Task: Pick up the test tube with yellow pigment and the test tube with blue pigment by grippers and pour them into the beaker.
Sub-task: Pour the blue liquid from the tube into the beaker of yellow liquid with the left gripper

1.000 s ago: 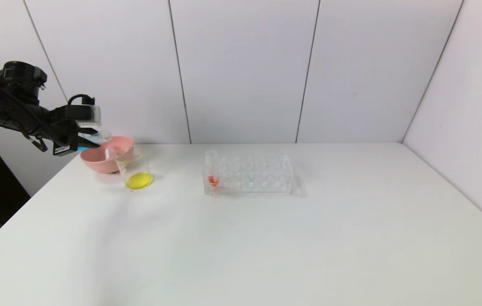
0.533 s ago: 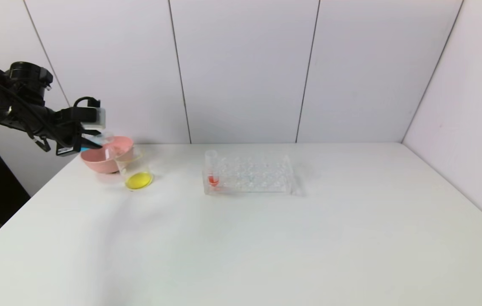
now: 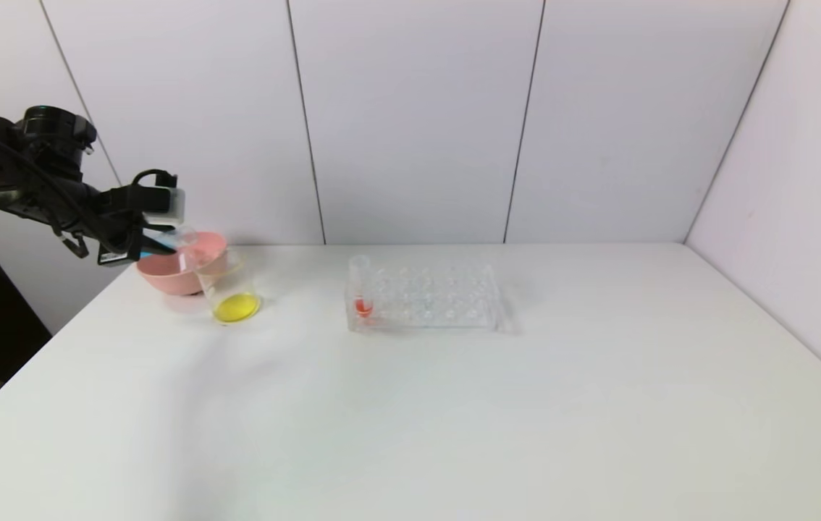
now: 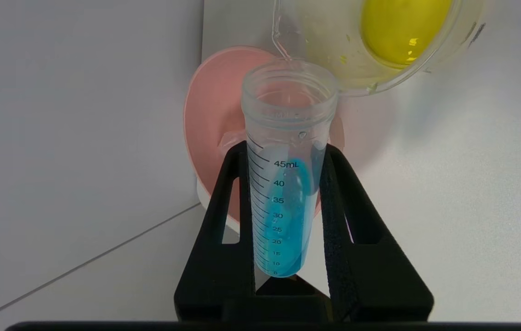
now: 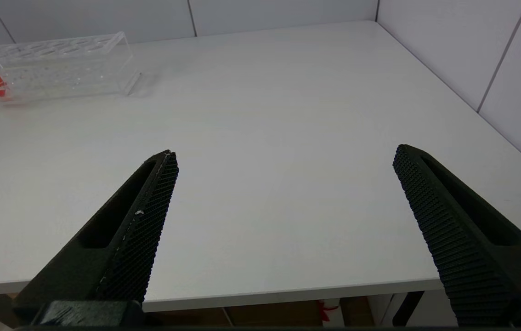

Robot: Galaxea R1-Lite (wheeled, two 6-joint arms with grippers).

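My left gripper [image 3: 158,244] is shut on the test tube with blue pigment [image 4: 283,207] and holds it tilted above the pink bowl, mouth towards the beaker [image 3: 228,289]. In the left wrist view my left gripper [image 4: 285,148] clamps the tube's middle. The blue liquid lies along the tube wall, short of the mouth. The tube's mouth sits just beside the beaker's rim [image 4: 315,69]. The beaker has yellow liquid in its bottom. The test tube with yellow pigment is not in view. My right gripper [image 5: 283,156] is open and empty over the table's front edge.
A pink bowl [image 3: 164,275] stands behind and left of the beaker, also seen under the tube [image 4: 210,115]. A clear tube rack [image 3: 425,297] at table centre holds a red-liquid tube [image 3: 361,293] at its left end. The wall is close behind.
My left gripper has moved a little to the right with the blue tube, bringing its mouth closer to the beaker. Nothing else has moved.
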